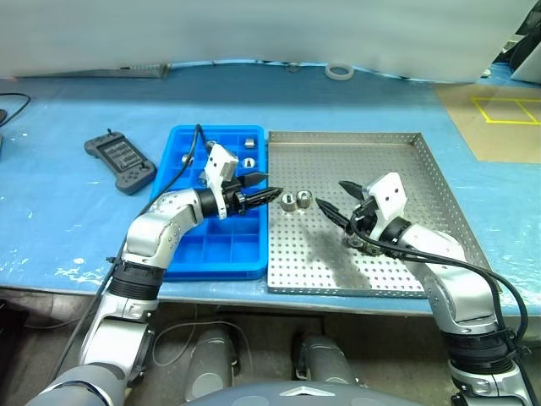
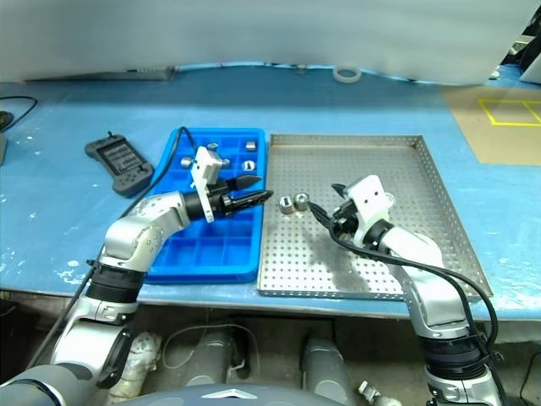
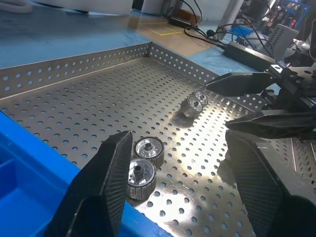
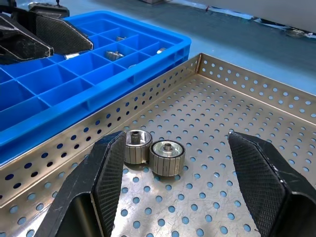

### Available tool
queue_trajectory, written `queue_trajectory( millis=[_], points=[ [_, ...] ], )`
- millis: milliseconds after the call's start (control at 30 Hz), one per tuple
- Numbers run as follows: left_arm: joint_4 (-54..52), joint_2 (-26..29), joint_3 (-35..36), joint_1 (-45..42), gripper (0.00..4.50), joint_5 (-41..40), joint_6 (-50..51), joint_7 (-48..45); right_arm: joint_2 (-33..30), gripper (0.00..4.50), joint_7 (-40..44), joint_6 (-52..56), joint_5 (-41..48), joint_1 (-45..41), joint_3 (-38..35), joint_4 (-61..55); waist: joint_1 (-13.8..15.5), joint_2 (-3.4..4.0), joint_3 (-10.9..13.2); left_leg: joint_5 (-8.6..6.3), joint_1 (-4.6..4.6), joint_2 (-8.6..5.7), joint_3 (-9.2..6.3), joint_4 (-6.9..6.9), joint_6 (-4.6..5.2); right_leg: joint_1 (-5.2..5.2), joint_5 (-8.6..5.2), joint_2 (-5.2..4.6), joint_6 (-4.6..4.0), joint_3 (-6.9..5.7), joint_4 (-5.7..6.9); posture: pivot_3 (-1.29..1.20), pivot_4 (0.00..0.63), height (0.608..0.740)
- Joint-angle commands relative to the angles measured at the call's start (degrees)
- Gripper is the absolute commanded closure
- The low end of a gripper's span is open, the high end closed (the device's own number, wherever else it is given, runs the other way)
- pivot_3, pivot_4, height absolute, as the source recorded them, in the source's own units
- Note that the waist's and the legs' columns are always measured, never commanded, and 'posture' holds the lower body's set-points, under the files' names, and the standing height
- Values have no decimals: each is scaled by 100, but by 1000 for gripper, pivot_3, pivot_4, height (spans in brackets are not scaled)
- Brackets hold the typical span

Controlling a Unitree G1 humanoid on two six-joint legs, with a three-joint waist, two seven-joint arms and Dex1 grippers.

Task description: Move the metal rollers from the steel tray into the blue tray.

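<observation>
Steel tray [image 1: 372, 161] has two metal rollers [image 1: 295, 200] standing on their ends, touching each other, close to its left rim about halfway along that edge. From the right wrist view we can see their axes run roughly upright, with the centre hubs facing up. The blue tray [image 1: 182, 254] butts right up against that same rim, and a few more rollers [image 1: 248, 162] lie in its far compartments, though we can't tell which way those point.

Our left gripper [image 1: 272, 194] pokes across the shared rim toward the pair, fingers apart and holding nothing. Our right gripper [image 1: 331, 200] hangs over the steel tray just beside the pair, fingers spread wide, also not gripping anything.

Near the right gripper's wrist, something small is hard to make out.
</observation>
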Motion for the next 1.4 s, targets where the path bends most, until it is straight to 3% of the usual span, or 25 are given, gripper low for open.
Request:
queue_trajectory(
  millis=[33,200,500,667,900,1200,1400],
  points=[
    [-106,-2,-92,-180,1357,34,-55,-92,-74,1022,18,-96,-25,-22,-59,-135,5,0,0,0,1,0,0,0,0,1,0,0,0,0,0,-164,150,740],
    [824,-133,-365,-1004,1357,704,-259,248,11,1022,-17,-122,-10,-167,-45,-62,24,0,0,1,0,0,0,3,-1,0,0,0,0,0,5,-164,150,740],
    [2485,-174,-1119,-2818,1357,1380,-223,-819,180,1022,-203,-284,-231,-129,51,58,21,-1,0,-1,-12,-2,0,4,7,-11,0,-3,0,0,7,-184,150,740],
    [4069,-525,-1620,-3590,1357,2029,-539,-1330,362,1022,-434,-282,-316,-28,63,-75,1,-1,0,-4,-8,-5,1,4,13,-4,0,-5,0,0,1,-227,150,740],
    [5702,-981,-1822,-3959,1357,2760,-1330,-1481,588,1022,-777,-246,-413,304,52,-377,-38,-2,1,3,-13,-4,1,7,31,-6,1,-5,0,0,-1,-293,150,740],
    [6649,-1332,-1767,-4103,1357,3294,-1719,-1362,716,1022,-1059,-324,-567,570,65,-481,-46,-2,0,-9,2,-5,1,13,19,14,1,-9,0,-2,-8,-338,150,740],
    [6995,-1641,-1644,-4043,1357,3542,-1447,-889,806,1022,-1152,-410,-664,539,100,-362,-38,1,-6,-10,24,-6,0,14,18,35,1,-10,0,-2,-11,-340,150,740]
  ],
)
